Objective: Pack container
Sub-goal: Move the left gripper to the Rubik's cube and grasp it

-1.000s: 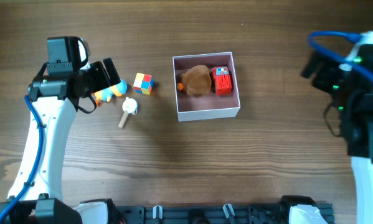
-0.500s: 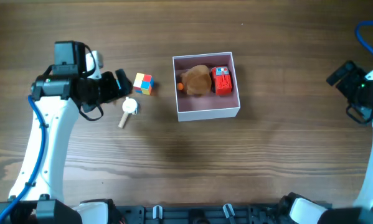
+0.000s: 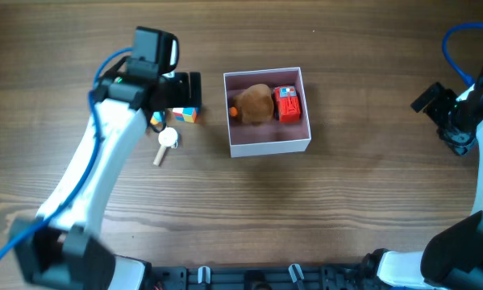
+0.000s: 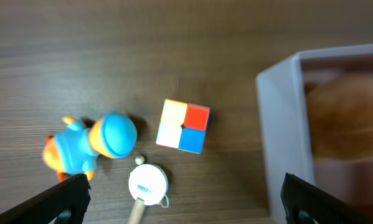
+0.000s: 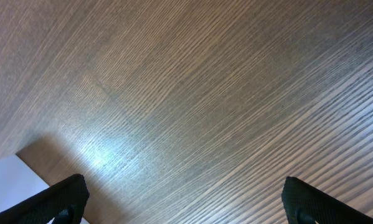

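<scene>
- The container (image 3: 269,147) is placed mid-worktop, toward the far edge; a brown plush (image 3: 256,103) and a red toy (image 3: 287,103) are already packed inside.
- The left hand (image 3: 186,90) is held wide and empty above the coloured cube (image 4: 184,126), just left of the container.
- The right hand (image 3: 428,98) is held wide and empty near the right edge.
- A pick is judged in hand: lowering over the cube and closing are needed next.

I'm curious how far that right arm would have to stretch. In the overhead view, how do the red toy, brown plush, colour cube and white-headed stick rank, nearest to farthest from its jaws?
From the jaws of the right gripper:
1. Red toy, right side of the container.
2. Brown plush, beside it, left.
3. Colour cube, outside the container, left.
4. White-headed stick, farthest left.
</scene>
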Action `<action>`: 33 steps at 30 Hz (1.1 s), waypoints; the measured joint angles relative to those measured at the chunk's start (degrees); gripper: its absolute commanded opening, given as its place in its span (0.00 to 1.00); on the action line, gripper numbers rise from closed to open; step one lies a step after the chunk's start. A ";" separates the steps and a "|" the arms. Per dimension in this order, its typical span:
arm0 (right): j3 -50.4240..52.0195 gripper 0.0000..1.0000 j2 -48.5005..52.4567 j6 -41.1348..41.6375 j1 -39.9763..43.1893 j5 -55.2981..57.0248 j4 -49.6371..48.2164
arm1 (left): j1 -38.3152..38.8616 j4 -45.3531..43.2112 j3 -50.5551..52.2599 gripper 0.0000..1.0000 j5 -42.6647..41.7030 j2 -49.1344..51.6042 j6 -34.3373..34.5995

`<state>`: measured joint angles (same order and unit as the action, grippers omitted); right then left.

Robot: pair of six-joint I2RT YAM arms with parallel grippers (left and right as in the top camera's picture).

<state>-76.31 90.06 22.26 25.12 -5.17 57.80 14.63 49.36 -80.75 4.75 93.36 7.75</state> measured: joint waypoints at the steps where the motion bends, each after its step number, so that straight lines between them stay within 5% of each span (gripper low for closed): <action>1: 0.00 1.00 0.00 0.00 0.00 0.00 0.02 | 0.00 0.04 0.00 1.00 -0.02 1.99 -1.29; 3: 0.00 1.00 0.00 0.00 0.00 0.00 0.00 | 0.07 0.09 0.00 0.95 -0.02 5.29 -3.76; 9: 0.00 1.00 0.00 0.00 0.00 0.00 -0.13 | 0.28 0.31 0.00 1.00 0.13 9.97 -8.39; 23: 0.00 1.00 0.00 0.00 0.00 0.00 -0.17 | 0.33 -6.51 0.00 1.00 0.09 12.76 -9.92; 33: 0.00 1.00 0.00 0.00 0.00 0.00 -2.51 | 0.20 -6.29 0.00 0.87 -0.04 20.02 -10.51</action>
<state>-76.31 90.06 22.26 25.12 -5.17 55.29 14.83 43.07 -80.75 4.71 113.38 -2.76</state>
